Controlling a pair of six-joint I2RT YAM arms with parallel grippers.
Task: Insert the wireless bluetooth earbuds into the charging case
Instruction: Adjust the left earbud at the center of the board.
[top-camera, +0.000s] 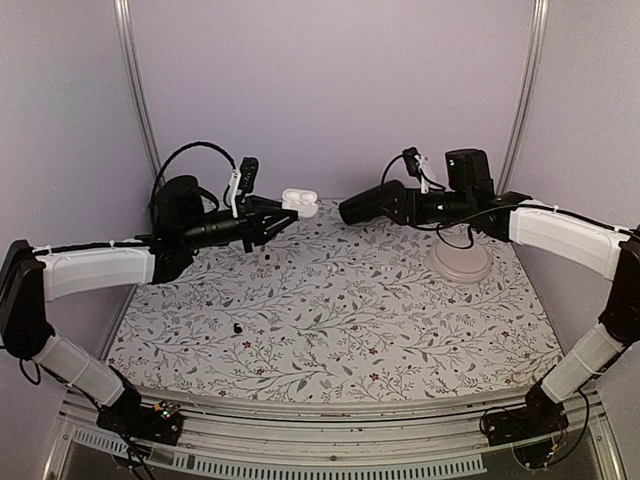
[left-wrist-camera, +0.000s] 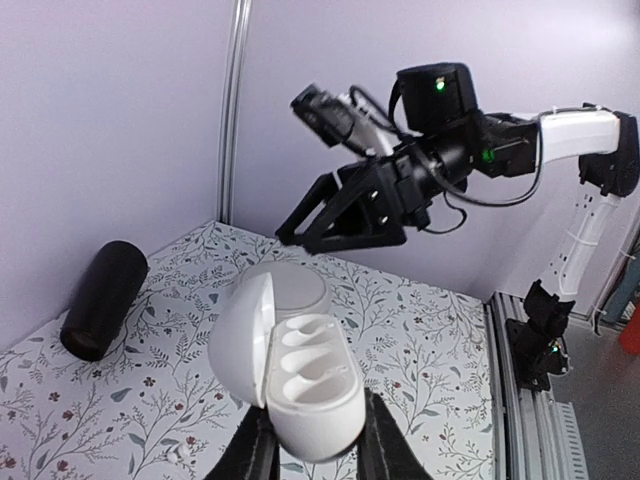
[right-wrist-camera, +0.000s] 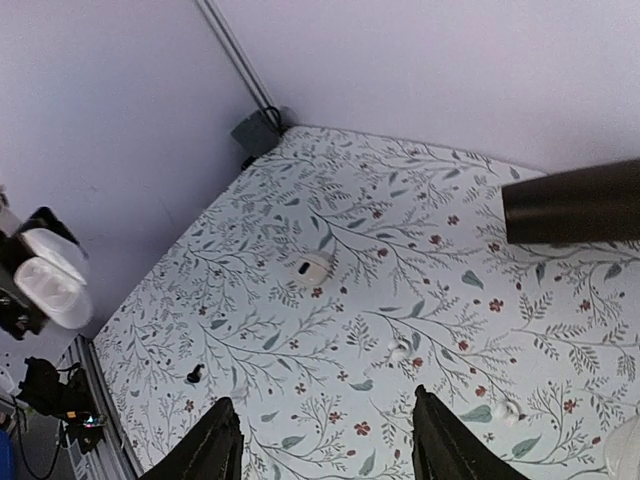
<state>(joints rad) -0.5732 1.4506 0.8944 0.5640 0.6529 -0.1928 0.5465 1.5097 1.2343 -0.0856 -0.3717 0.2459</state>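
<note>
Tablecloth (top-camera: 330, 310) floral; walls (top-camera: 330, 80) lavender; charging case (top-camera: 298, 202) aloft.

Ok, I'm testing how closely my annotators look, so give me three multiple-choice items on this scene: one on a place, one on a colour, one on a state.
1. Where is the charging case?
A) in the left gripper, off the table
B) on the pale dish
C) in the right gripper

2. What colour is the cylinder lying on the table?
A) white
B) red
C) black

3. The case's lid is:
A) shut
B) open
C) detached

Answers: 1 A, the gripper clamps its base in mid-air; 2 C, it is dark all over; 3 B, it is hinged back with the inside showing.
</note>
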